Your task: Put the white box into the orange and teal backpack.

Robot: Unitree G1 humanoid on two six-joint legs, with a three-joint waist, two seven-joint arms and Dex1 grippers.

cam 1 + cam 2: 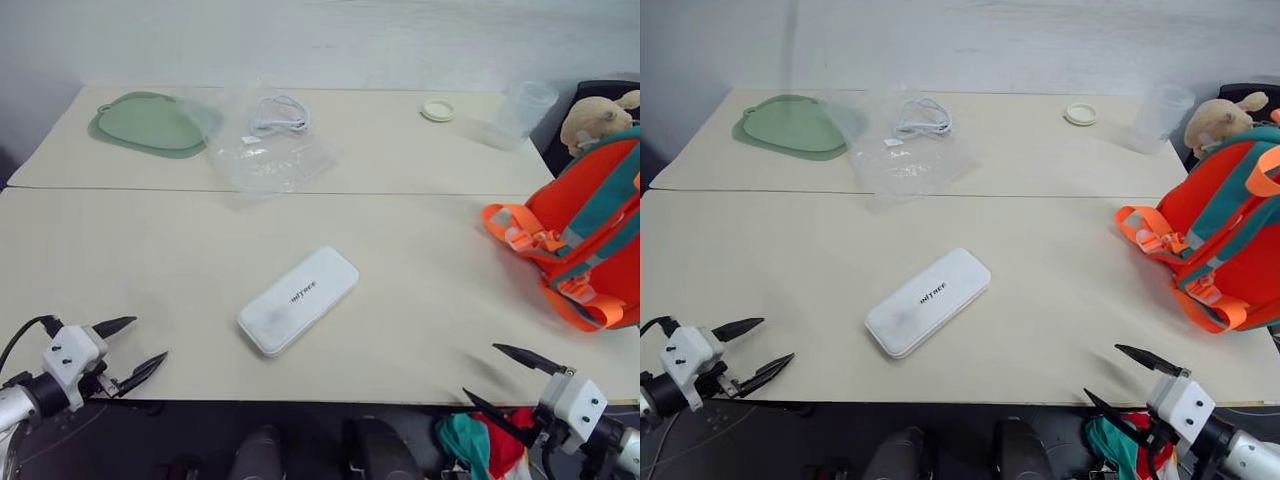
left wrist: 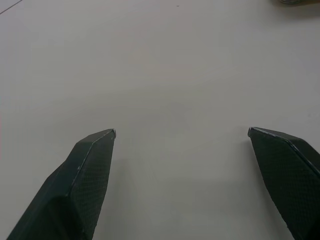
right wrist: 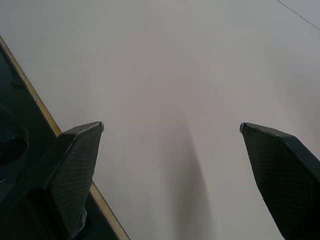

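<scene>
The white box (image 1: 298, 300) lies flat and slanted on the cream table (image 1: 150, 250), near the front middle, dark lettering on its top. The orange and teal backpack (image 1: 590, 235) stands at the table's right edge, its orange straps (image 1: 520, 235) spilling onto the tabletop. My left gripper (image 1: 140, 345) hovers open at the front left corner, well left of the box. My right gripper (image 1: 483, 375) is open at the front right edge, below the backpack. Both wrist views look past spread fingertips (image 2: 95, 150) (image 3: 80, 145) at bare tabletop.
At the back lie a green silicone mat (image 1: 150, 122), a clear plastic bag with a white cable (image 1: 268, 140), a small round lid (image 1: 437, 110) and a clear cup (image 1: 525, 108). A tan plush toy (image 1: 595, 118) sits behind the backpack. A seam (image 1: 400, 193) crosses the table.
</scene>
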